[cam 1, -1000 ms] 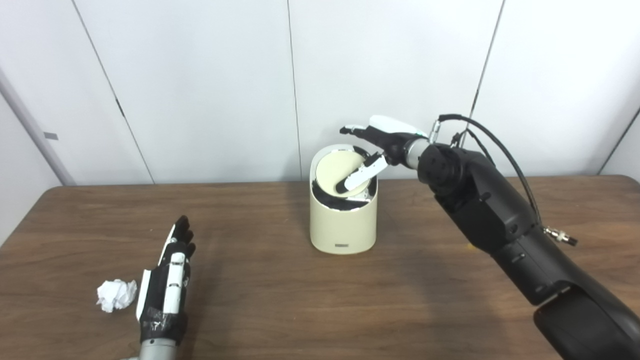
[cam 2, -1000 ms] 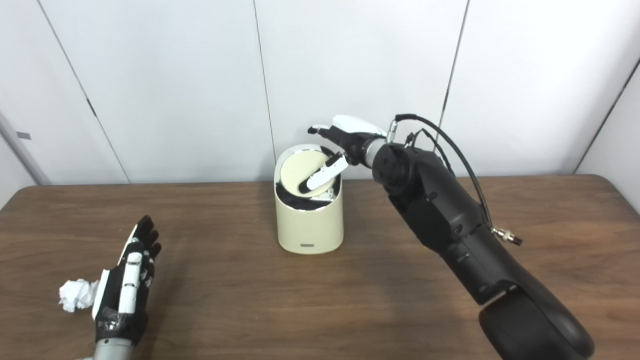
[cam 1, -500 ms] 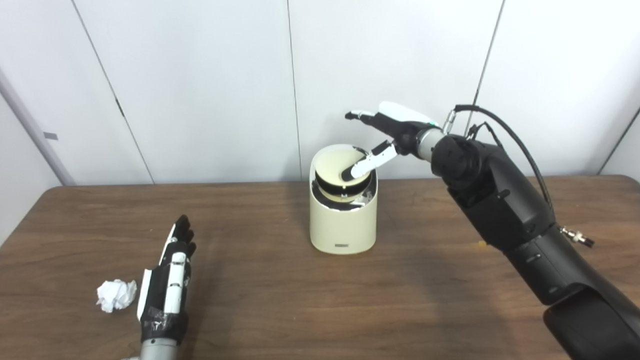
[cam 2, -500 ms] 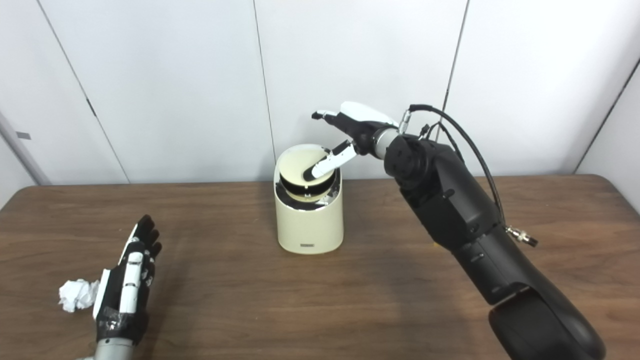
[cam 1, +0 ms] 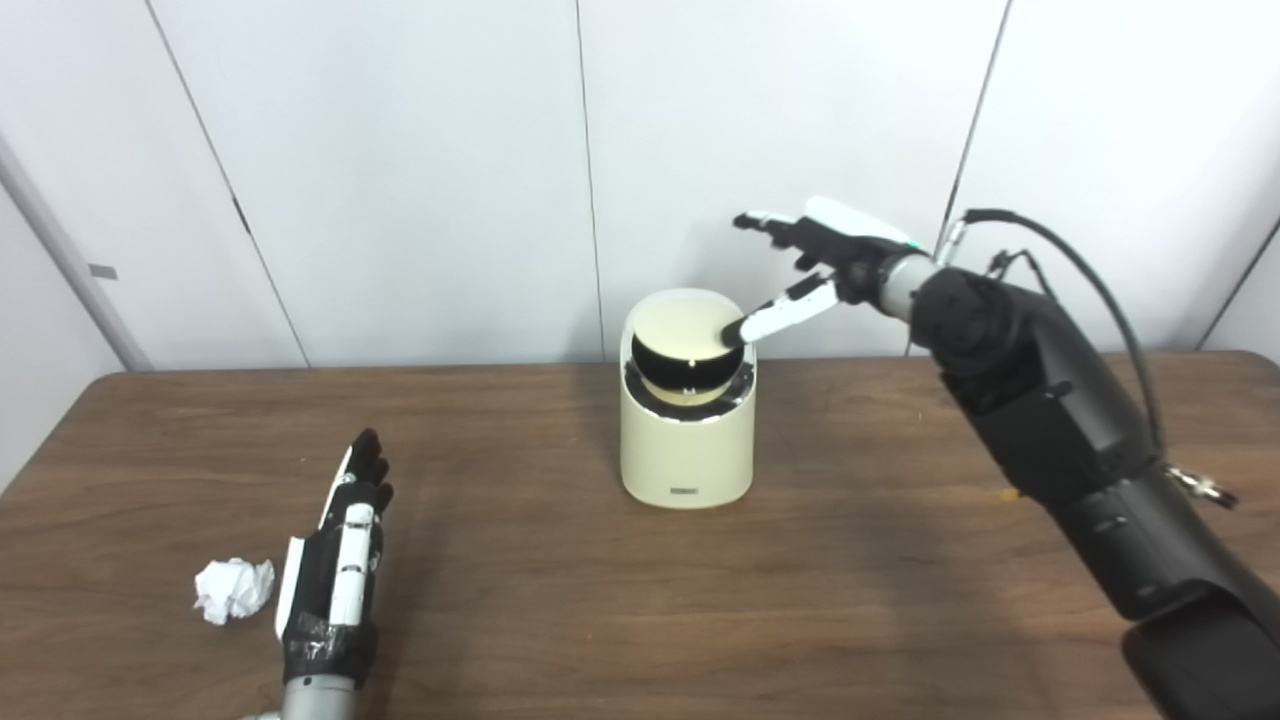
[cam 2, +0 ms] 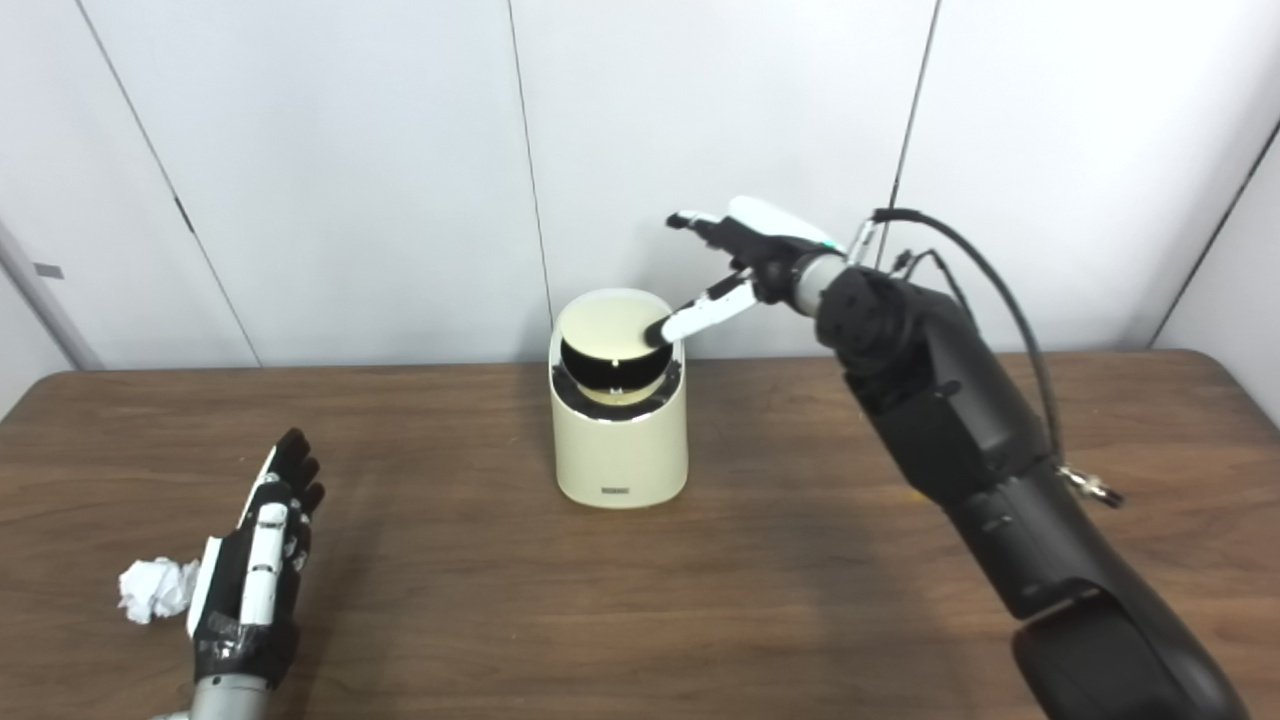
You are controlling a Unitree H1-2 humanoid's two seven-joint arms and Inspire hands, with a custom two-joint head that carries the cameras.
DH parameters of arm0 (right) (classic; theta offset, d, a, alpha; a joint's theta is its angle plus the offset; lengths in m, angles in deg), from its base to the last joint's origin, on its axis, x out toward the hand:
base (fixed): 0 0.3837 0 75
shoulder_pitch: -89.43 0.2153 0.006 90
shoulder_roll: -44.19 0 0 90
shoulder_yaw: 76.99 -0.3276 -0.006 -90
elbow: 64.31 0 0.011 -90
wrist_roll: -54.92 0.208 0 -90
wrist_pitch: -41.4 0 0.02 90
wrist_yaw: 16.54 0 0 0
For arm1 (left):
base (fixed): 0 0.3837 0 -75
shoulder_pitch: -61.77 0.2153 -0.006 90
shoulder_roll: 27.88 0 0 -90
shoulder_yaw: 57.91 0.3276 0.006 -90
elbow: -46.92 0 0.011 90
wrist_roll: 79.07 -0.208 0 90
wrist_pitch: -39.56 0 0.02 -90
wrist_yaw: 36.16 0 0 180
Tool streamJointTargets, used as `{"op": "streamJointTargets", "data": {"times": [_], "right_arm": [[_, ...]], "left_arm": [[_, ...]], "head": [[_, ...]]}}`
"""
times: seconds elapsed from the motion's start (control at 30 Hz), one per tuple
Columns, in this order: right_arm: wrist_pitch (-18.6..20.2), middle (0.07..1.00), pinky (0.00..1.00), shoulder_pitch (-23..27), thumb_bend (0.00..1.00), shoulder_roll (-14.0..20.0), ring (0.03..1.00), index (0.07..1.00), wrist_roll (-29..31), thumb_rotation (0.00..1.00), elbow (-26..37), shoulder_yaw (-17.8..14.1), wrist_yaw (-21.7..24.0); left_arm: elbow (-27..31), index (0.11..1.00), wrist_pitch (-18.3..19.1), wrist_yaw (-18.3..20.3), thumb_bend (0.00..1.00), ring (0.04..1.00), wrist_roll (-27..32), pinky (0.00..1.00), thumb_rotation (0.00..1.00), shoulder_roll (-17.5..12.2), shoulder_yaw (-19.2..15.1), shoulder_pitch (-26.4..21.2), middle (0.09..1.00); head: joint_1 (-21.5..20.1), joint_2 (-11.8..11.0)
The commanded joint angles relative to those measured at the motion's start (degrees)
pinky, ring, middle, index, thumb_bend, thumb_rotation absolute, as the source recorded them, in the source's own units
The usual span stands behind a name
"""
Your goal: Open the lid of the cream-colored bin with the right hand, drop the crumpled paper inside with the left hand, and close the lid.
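Right hand (cam 1: 835, 262) hangs just above and to the right of the bin (cam 1: 686, 440), fingers spread and holding nothing; one outstretched fingertip (cam 1: 735, 332) touches the right edge of the lid (cam 1: 682, 332). That lid is tipped up at its front edge over the bin's mouth, its cream face turned toward the camera and a dark gap showing beneath it, so the opening step looks partly done at best.

Left hand (cam 1: 335, 570), well off to the left of the bin and nearer the camera, is turned up on its edge with fingers extended and empty, pointing away from the robot. Crumpled paper (cam 1: 232, 590) sits just beside that hand on its far side from the bin, not yet picked up.

Left to do, by this reckoning: hold the lid open, lift and drop the paper, close up. The bin stands upright, its long axis vertical.
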Motion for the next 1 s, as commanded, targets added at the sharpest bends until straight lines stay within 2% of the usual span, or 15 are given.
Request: {"op": "streamJointTargets", "data": {"times": [0.0, 0.2, 0.37, 0.4, 0.43, 0.53, 0.57, 0.6, 0.63, 0.77, 0.97], "right_arm": [[0.1, 0.975, 0.86, 1.8, 0.87, 1.6, 0.959, 0.955, 0.7, 0.47, 2.6, -1.5, -0.5], [-0.9, 0.963, 0.85, -0.2, 0.88, 3.6, 0.946, 0.95, 1.9, 0.49, 4.8, -2.3, -0.8], [-0.3, 0.949, 0.81, -2.1, 0.88, 4.7, 0.92, 0.947, 1.3, 0.51, 7.1, -2.5, -1.5], [0.1, 0.923, 0.68, -2.5, 0.89, 4.9, 0.851, 0.941, 0.9, 0.52, 7.7, -2.5, -1.6], [0.3, 0.887, 0.59, -2.9, 0.89, 5.1, 0.791, 0.937, 0.8, 0.52, 8.2, -2.5, -1.6], [0.4, 0.851, 0.5, -4.1, 0.9, 5.2, 0.737, 0.929, 0.8, 0.51, 8.8, -2.9, -2.1], [0.4, 0.858, 0.56, -4.4, 0.9, 5.3, 0.766, 0.927, 0.7, 0.52, 9.0, -3.0, -2.2], [0.5, 0.883, 0.66, -4.7, 0.91, 5.3, 0.816, 0.927, 0.5, 0.53, 9.2, -2.9, -2.0], [0.5, 0.898, 0.71, -5.0, 0.91, 5.4, 0.84, 0.928, 0.6, 0.54, 9.3, -3.0, -2.0], [-0.5, 0.935, 0.83, -6.7, 0.88, 5.4, 0.898, 0.936, 1.8, 0.56, 9.3, -3.8, -2.2], [-0.3, 0.937, 0.83, -11.8, 0.8, 3.4, 0.917, 0.929, 4.9, 0.59, 10.5, -7.5, -5.2]], "left_arm": [[-5.3, 0.982, -1.0, 0.2, 0.36, 1.0, 0.5, 1.0, 0.85, 2.1, 1.1, 2.6, 0.996], [-4.9, 0.985, -0.5, 0.0, 0.34, 1.0, 0.4, 1.0, 0.88, 1.9, 1.0, 2.5, 0.993], [-4.8, 0.984, -0.3, 0.3, 0.34, 1.0, 0.9, 1.0, 0.86, 1.7, 0.9, 2.5, 0.994], [-4.8, 0.983, -0.3, 0.3, 0.34, 1.0, 0.9, 1.0, 0.86, 1.6, 0.9, 2.5, 0.993], [-4.7, 0.982, -0.1, 0.3, 0.34, 1.0, 0.9, 1.0, 0.86, 1.6, 0.9, 2.6, 0.991], [-4.2, 0.984, 0.3, 0.3, 0.35, 1.0, 0.9, 1.0, 0.85, 1.5, 0.9, 2.7, 0.994], [-4.1, 0.985, 0.4, 0.3, 0.34, 1.0, 0.9, 1.0, 0.85, 1.5, 1.0, 2.7, 0.994], [-4.0, 0.988, 0.4, 0.3, 0.34, 1.0, 0.9, 1.0, 0.85, 1.5, 1.0, 2.7, 0.996], [-3.9, 0.988, 0.4, 0.4, 0.34, 1.0, 0.9, 1.0, 0.86, 1.4, 1.0, 2.8, 0.996], [-3.9, 0.988, 0.5, 0.6, 0.34, 1.0, 1.3, 1.0, 0.86, 1.3, 0.9, 2.8, 0.999], [-4.2, 0.985, 0.3, 0.8, 0.33, 1.0, 1.5, 1.0, 0.85, 1.1, 0.9, 2.8, 0.996]], "head": [[-0.1, 0.0], [-0.1, 0.1], [-0.3, 0.1], [-0.3, 0.1], [-0.3, 0.1], [-0.4, 0.2], [-0.4, 0.3], [-0.5, 0.3], [-0.6, 0.3], [-0.8, 0.6], [-1.1, 0.9]]}}
